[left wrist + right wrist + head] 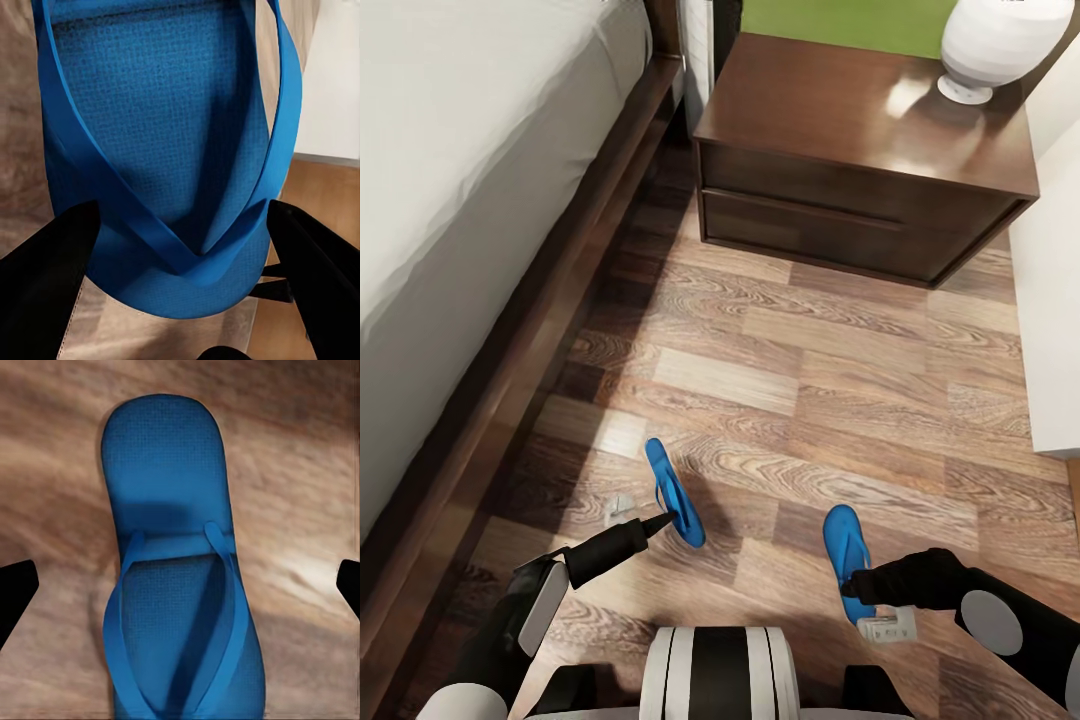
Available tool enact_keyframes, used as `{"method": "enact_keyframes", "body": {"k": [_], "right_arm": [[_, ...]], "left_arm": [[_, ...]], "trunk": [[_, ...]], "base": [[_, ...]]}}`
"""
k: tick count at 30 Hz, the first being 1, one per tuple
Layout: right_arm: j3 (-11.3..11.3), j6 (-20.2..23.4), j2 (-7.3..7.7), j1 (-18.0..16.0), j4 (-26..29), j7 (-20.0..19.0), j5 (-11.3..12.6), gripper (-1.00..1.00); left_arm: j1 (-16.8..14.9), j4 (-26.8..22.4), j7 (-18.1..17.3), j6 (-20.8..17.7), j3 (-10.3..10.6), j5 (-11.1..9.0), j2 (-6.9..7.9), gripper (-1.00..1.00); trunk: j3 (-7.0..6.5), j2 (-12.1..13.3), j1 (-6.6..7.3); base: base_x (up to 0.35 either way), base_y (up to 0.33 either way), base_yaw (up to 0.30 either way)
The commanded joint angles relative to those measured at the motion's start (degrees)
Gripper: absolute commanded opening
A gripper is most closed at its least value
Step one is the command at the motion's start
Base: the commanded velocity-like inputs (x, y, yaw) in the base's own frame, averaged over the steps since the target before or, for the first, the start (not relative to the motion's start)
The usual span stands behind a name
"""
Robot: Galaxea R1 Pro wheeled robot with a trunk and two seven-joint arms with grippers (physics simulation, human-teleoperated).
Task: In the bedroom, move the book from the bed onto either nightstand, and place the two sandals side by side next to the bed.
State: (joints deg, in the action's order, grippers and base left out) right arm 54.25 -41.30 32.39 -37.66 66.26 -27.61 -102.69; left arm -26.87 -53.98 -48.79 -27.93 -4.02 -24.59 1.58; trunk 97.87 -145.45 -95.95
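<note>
Two bright blue sandals are near the bed (470, 200), the left one held up off the wood floor. The left sandal (675, 495) (165, 127) is turned on its edge, and my left gripper (665, 520) (180, 225) is shut on it, one finger against each side. The right sandal (847, 555) (176, 585) lies flat on the planks. Just above it my right gripper (852, 585) (180, 585) hangs open, its fingers spread wide past both edges. The dark-brown nightstand (860, 150) stands beyond, beside the bed's head. The book is out of view.
A white lamp (1000, 40) sits on the nightstand's far right corner. A white wall or furniture face (1050, 300) bounds the floor on the right. The bed's dark wooden frame (540, 330) runs along the left, with open plank floor between.
</note>
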Motion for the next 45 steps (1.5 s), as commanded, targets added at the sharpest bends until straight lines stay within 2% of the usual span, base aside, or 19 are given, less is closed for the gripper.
{"method": "enact_keyframes", "body": {"k": [1,20,45], "right_arm": [[0.2,-0.1,0.04,-0.1,0.1,-0.2,-0.1,1.0],[0.1,-0.1,0.04,-0.1,0.1,-0.2,-0.1,1.0],[0.2,-0.1,0.04,0.0,0.0,-0.2,-0.1,1.0]], "left_arm": [[0.0,0.0,-0.1,-0.5,0.0,-0.4,0.0,-1.0],[0.0,0.0,-0.1,-0.5,0.0,-0.4,0.0,-1.0],[0.0,0.1,0.0,-0.5,-0.1,-0.4,0.0,-1.0]], "trunk": [[0.03,0.0,-0.01],[0.03,0.0,-0.01],[0.03,0.0,-0.01]], "base": [[0.181,0.109,0.0],[0.071,0.047,0.0],[0.002,0.021,0.0]]}}
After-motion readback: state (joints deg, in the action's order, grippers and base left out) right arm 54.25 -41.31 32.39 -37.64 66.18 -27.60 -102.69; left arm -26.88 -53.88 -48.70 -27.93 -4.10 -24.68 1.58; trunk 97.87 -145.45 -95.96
